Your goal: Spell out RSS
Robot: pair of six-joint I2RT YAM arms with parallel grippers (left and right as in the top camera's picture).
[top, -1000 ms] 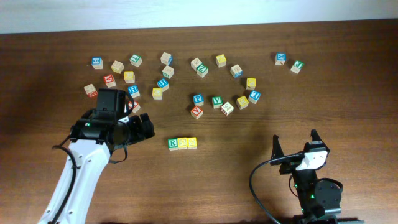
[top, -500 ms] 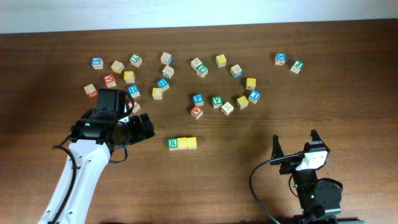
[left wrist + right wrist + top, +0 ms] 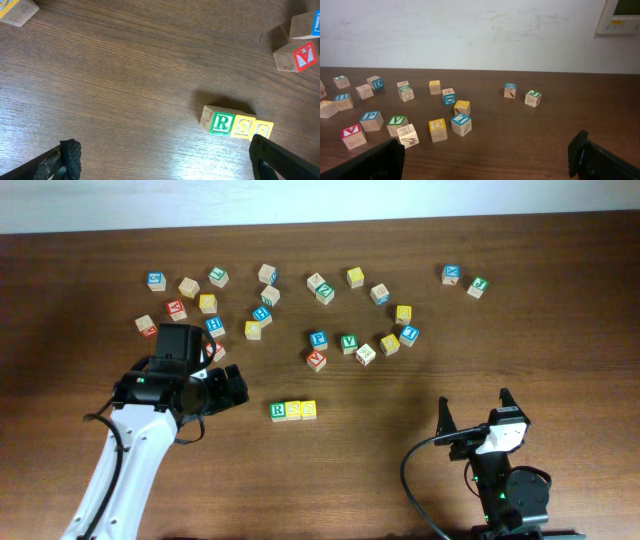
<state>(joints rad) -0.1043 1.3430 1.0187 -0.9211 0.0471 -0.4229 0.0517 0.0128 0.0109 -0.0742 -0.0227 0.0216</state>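
Nearest the robot, the right gripper (image 3: pixel 475 408) hangs over bare table (image 3: pixel 380 480), its jaws wide with nothing between them; in its wrist view both fingers (image 3: pixel 380 162) sit at the lower corners, far apart. Level with it toward the table's middle lies the row: the green R (image 3: pixel 277 411), then an S (image 3: pixel 293 410) and a second S (image 3: pixel 308 409), both yellow. The three touch side by side and read RSS from the robot's side. The left wrist view shows the same three, R (image 3: pixel 221 123) first, just above the right finger. A little farther in and to the left of the row, apart from it, is the left gripper (image 3: pixel 232 387), jaws also wide and empty, its fingers (image 3: pixel 67 156) framing bare wood. Beyond the row sits a loose cluster: a red block (image 3: pixel 316 360), a blue P (image 3: pixel 318 338), a green V (image 3: pixel 349 341) and a few yellow and blue ones to their right. More blocks lie scattered past the left arm (image 3: pixel 130 450) and across the far half, the farthest right being a blue block (image 3: pixel 452 274) and a green block (image 3: pixel 478 286) near each other. Behind the table is a pale wall (image 3: pixel 470 30).
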